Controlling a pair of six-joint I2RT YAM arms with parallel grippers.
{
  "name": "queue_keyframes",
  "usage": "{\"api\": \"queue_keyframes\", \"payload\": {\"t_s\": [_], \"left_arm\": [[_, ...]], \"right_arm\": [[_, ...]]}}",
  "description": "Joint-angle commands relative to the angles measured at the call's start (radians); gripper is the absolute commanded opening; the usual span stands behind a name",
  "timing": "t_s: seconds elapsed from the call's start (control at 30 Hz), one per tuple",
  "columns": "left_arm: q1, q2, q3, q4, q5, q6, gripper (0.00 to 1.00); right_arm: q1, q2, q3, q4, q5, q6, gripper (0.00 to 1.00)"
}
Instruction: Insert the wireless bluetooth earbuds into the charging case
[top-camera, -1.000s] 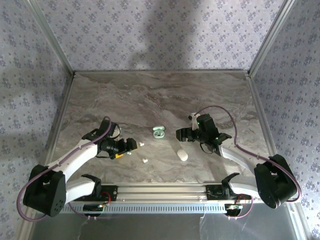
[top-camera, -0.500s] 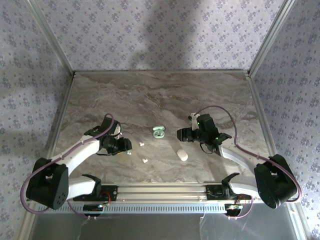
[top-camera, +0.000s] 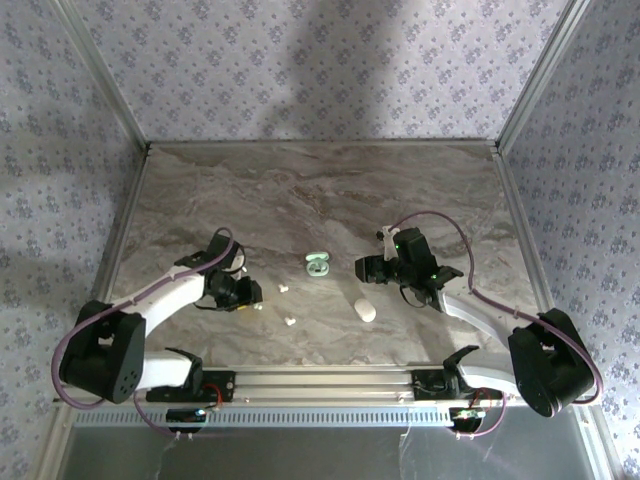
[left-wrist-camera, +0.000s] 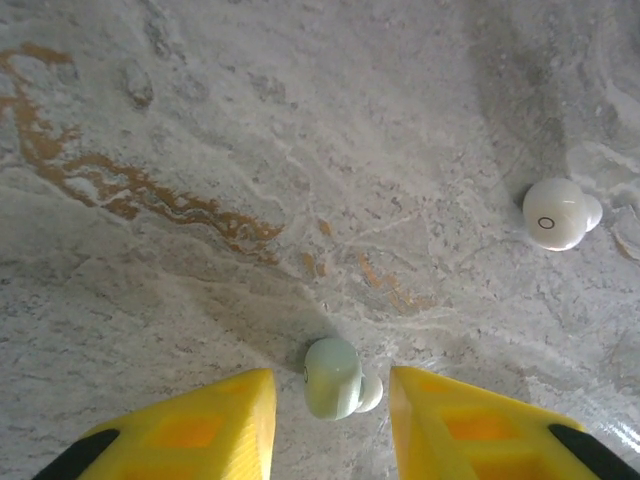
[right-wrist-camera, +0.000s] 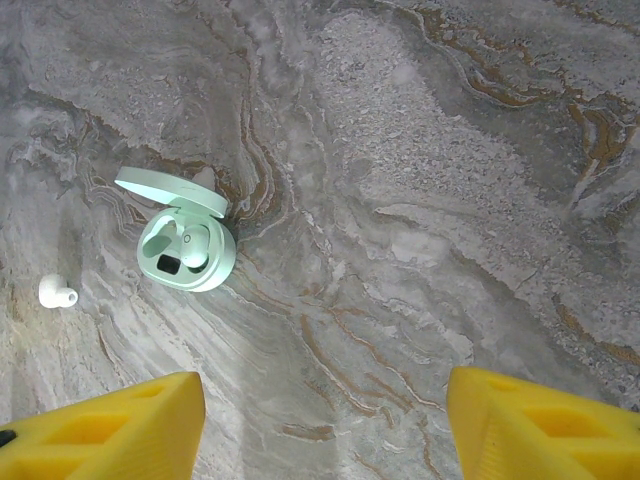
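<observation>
Left gripper (left-wrist-camera: 330, 425): your yellow fingers are parted and not clamped on anything, tips low over the marble table (top-camera: 300, 190).
Between the left fingers: a mint earbud (left-wrist-camera: 333, 377) lies on the table right in the gap, just ahead of the tips. A sliver of marble shows on each side of it, so neither finger looks to be touching it.
White earbud (left-wrist-camera: 556, 213): off to the upper right in your left wrist view, well clear of the fingers, lying loose on the table.
Right gripper (right-wrist-camera: 325, 420): spread wide, just bare marble between the fingers, so it's holding nothing and touching nothing.
Mint case (right-wrist-camera: 185, 245): sitting open on the table with the lid flipped up, ahead and to the left of your right fingers, well apart from them. One well looks filled with something mint and the other shows a dark hollow, but tbh it's too small to be sure.
Same white earbud (right-wrist-camera: 57, 291): on the table near the mint case, at its lower left in the right wrist view, not touching it.
From the top camera: the mint case sits between your two grippers, nearer the right one.
White case (top-camera: 365, 309): a shut oval lying flat, closer to the arm bases than the mint case and apart from it.
</observation>
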Motion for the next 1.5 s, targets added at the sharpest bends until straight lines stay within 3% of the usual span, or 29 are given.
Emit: {"api": "queue_keyframes", "payload": {"t_s": [0.0, 0.57, 0.83, 1.13, 1.47], "left_arm": [[-0.01, 0.02, 0.031, 0.001, 0.001, 0.028, 0.32], [-0.027, 0.075, 0.04, 0.011, 0.008, 0.04, 0.2], [-0.05, 0.025, 0.061, -0.02, -0.001, 0.02, 0.17], [-0.115, -0.008, 0.103, 0.012, -0.047, -0.054, 0.17], [-0.238, 0.143, 0.246, 0.092, -0.131, -0.109, 0.15]], "right_arm": [[-0.005, -0.004, 0.007, 0.001, 0.002, -0.019, 0.66], [-0.004, -0.002, 0.007, 0.001, 0.001, -0.019, 0.65], [-0.004, -0.004, 0.007, 0.0, 0.007, -0.018, 0.64], [-0.007, -0.005, 0.005, 0.001, 0.022, -0.014, 0.64], [-0.04, 0.005, -0.004, 0.0, 0.03, 0.006, 0.64]]}}
